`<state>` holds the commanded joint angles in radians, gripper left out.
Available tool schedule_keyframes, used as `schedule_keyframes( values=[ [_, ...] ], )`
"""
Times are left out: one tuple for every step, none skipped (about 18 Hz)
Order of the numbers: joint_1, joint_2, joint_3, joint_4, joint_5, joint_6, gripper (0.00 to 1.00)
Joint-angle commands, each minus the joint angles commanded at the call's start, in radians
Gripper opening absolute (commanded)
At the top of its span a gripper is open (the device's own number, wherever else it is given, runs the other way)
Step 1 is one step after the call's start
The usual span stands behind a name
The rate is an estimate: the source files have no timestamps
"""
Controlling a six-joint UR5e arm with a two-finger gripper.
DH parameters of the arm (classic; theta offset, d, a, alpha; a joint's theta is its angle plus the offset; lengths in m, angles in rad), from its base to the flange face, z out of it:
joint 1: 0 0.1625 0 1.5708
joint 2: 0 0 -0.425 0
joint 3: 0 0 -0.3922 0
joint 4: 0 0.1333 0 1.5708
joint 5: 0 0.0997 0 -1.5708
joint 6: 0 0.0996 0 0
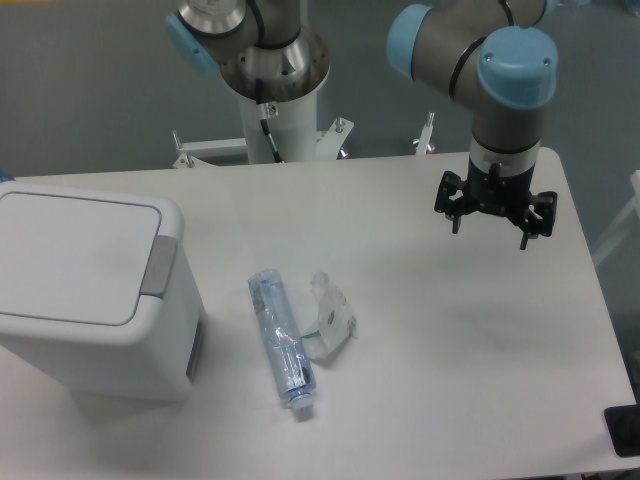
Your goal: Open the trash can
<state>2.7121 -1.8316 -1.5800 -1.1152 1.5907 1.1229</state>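
Observation:
The trash can (95,330) is a large white boxy bin at the left of the table. Its flat white lid (70,255) lies shut, with a grey push tab (160,265) on its right edge. My gripper (489,232) hangs above the right side of the table, far to the right of the bin. Its black fingers (455,222) point down and stand spread apart, holding nothing.
A clear plastic bottle (282,343) lies on its side in the middle of the white table (450,380). A crumpled clear wrapper (331,318) lies just right of it. The arm's base column (280,110) stands at the back edge. A dark object (625,430) sits at the right front corner.

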Motion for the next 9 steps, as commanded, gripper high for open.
schedule_keyframes(
  values=[
    [-0.002,0.000,0.000,0.000,0.000,0.000,1.00],
    [0.000,0.000,0.000,0.000,0.000,0.000,1.00],
    [0.000,0.000,0.000,0.000,0.000,-0.002,1.00],
    [0.000,0.000,0.000,0.000,-0.002,-0.002,1.00],
    [-0.002,0.003,0.002,0.002,-0.003,-0.003,1.00],
    [-0.005,0.006,0.003,0.002,-0.003,-0.003,1.00],
    [-0.006,0.006,0.006,0.002,-0.003,-0.005,1.00],
    [-0.008,0.006,0.008,0.002,-0.003,-0.005,1.00],
    [-0.008,0.008,0.011,0.002,-0.009,-0.005,1.00]
  ],
)
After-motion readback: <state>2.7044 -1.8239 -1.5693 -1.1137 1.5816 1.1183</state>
